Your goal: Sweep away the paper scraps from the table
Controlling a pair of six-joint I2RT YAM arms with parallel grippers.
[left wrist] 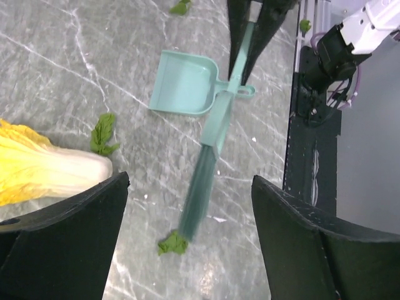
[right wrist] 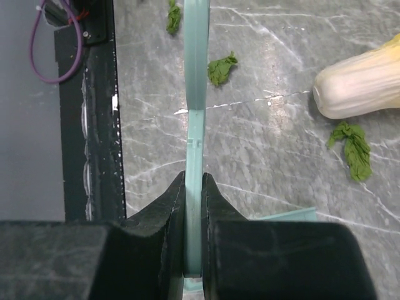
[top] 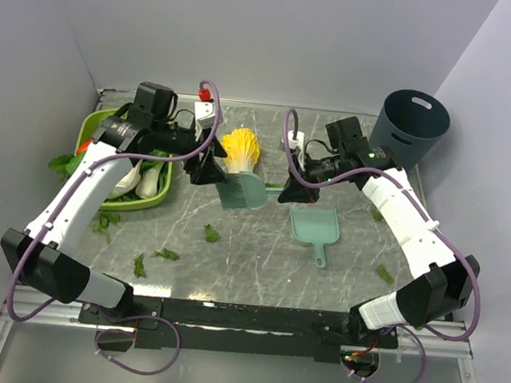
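My right gripper (right wrist: pixel 194 178) is shut on the thin handle of a teal brush (right wrist: pixel 195 75), which reaches out ahead of it over the table (right wrist: pixel 269 162). From above, the brush head (top: pixel 242 192) lies between the two grippers. My left gripper (left wrist: pixel 189 181) is open just left of it, and the brush (left wrist: pixel 201 187) shows blurred between its wide jaws. Green paper scraps lie scattered on the table: one at the brush tip (left wrist: pixel 173 244), one by the cabbage half (left wrist: pixel 103 132), others nearer the front (top: pixel 211 233) (top: pixel 166 254) and on the right (top: pixel 383 274).
A teal dustpan (top: pixel 313 229) lies flat right of centre. A yellow-topped cabbage half (top: pixel 240 147) rests behind the brush. A green tray (top: pixel 94 126) with whole cabbages stands at the left, and a dark bin (top: pixel 413 125) at the back right corner.
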